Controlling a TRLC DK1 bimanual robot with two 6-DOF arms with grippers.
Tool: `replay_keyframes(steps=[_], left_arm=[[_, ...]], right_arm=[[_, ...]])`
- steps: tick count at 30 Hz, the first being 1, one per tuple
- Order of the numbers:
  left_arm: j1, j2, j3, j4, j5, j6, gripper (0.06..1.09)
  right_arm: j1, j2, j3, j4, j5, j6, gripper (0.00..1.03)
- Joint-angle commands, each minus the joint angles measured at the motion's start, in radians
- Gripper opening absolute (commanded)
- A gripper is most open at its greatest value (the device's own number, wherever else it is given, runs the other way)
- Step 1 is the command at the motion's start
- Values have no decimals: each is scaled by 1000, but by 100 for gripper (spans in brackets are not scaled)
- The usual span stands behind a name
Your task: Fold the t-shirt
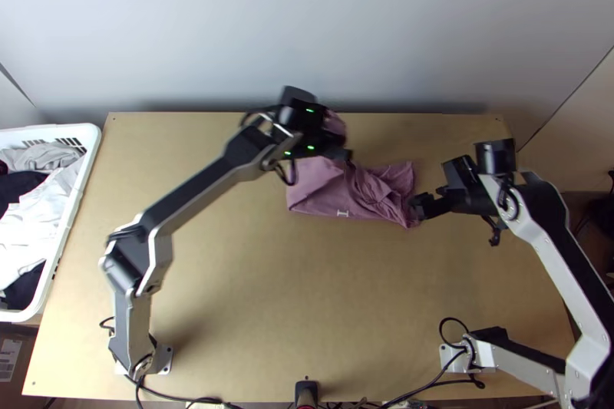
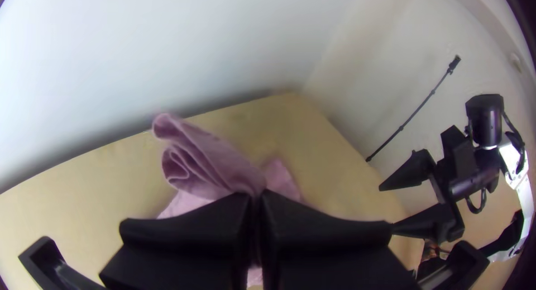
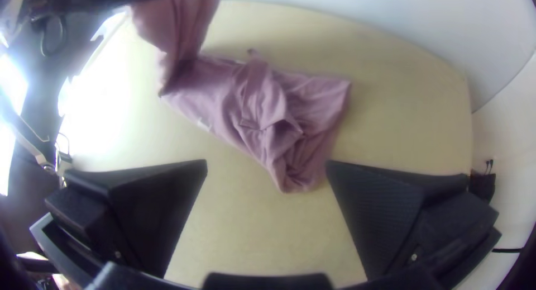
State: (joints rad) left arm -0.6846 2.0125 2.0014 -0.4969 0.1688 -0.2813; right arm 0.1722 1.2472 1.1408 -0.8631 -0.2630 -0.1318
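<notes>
"Why the L lift?"
"My L gripper (image 2: pixel 255 198) is shut on a bunch of the t-shirt (image 1: pixel 322 194), held up prob. to straighten or fold that end. The rest lies rumpled on the tbl (image 1: pixel 230 278), nr its far edge."
"And R?"
"My R gripper (image 3: pixel 267 166) is wide, w/ nothing in it, nr the other end, prob. set to pinch there ASAP."

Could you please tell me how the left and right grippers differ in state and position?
The left gripper is shut on a bunched, raised part of the t-shirt, while the right gripper is open and holds nothing. The left gripper is over the t-shirt; the right gripper is beside its right end. Both have wide black fingers.
</notes>
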Motion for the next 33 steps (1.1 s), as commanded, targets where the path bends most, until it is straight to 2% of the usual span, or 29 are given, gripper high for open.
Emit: replay_keyframes(steps=[1, 6, 22, 23, 24, 26, 27, 33], left_arm=[[-96, 157, 162, 24, 0, -10, 9], [-122, 252, 238, 24, 0, -6, 9], [-164, 413, 267, 103, 3, -6, 9], [-167, 420, 269, 115, 3, -6, 16], [-168, 427, 269, 129, 3, -7, 37], [-174, 434, 281, 136, 0, -15, 96], [-173, 428, 292, 136, -3, -29, 105], [-116, 249, 290, 61, -8, -76, 105]], right_arm=[[-68, -65, -42, -33, -1, -26, 100], [-92, -75, -56, -34, -1, -34, 100], [-114, -120, -122, -33, -1, -37, 100], [-114, -123, -128, -33, -1, -35, 100], [-114, -124, -133, -33, -1, -34, 100], [-111, -130, -148, -33, -1, -32, 100], [-108, -130, -154, -33, -1, -31, 100], [-80, -107, -174, 9, -2, -20, 100]])
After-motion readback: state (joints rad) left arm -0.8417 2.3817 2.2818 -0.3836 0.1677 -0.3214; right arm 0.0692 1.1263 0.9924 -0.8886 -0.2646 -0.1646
